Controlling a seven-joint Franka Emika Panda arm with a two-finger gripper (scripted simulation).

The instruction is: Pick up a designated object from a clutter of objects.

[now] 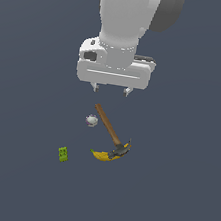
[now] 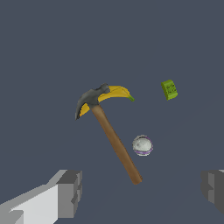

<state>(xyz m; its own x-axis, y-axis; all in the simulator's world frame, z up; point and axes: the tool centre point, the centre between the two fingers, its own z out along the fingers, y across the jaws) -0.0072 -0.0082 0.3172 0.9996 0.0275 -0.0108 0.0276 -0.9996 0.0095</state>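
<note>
hammer [image 2: 114, 139] | head overlaps banana [image 2: 117, 92], hiding its middle

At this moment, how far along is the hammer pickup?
Nothing is done yet: the hammer lies flat, its head over the banana, the ball beside its handle. In hand: the claw hangs open above the handle's end. Left: descend, close, lift.

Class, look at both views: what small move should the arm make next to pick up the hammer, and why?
Probably shift the open gripper over the middle of the hammer handle and descend. It hangs above the handle's free end, holding nothing; the head overlaps the banana, and the ball lies beside the handle, so mid-handle looks like the freest spot.
</note>
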